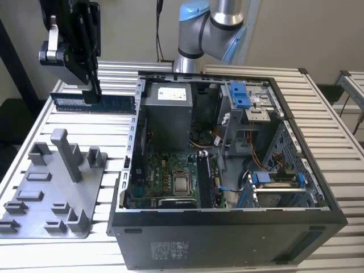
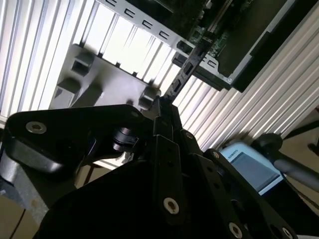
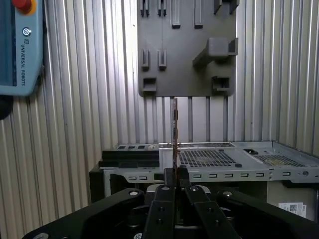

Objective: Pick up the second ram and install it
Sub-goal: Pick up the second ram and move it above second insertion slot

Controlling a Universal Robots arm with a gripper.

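The gripper (image 1: 94,96) hangs low over the bench (image 1: 85,129), to the exterior view's left of the open computer case (image 1: 227,239). Its fingers (image 3: 168,180) are clenched on the second ram (image 1: 116,103). The ram is a long, thin, dark stick held level on its edge, just beside the case.

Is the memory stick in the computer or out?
Out: the gripper holds the memory stick by its middle, beside the open computer case.

We see bare counter (image 1: 85,122) beneath the hand (image 1: 94,96). The second ram (image 1: 116,104) it grips ends just beside the open computer case (image 1: 227,242). Grey fixture posts (image 1: 68,153) rise nearby. Inside the case, the power supply (image 1: 168,116), drive cage (image 1: 250,111) and cables (image 1: 261,162) crowd the motherboard (image 1: 165,170).
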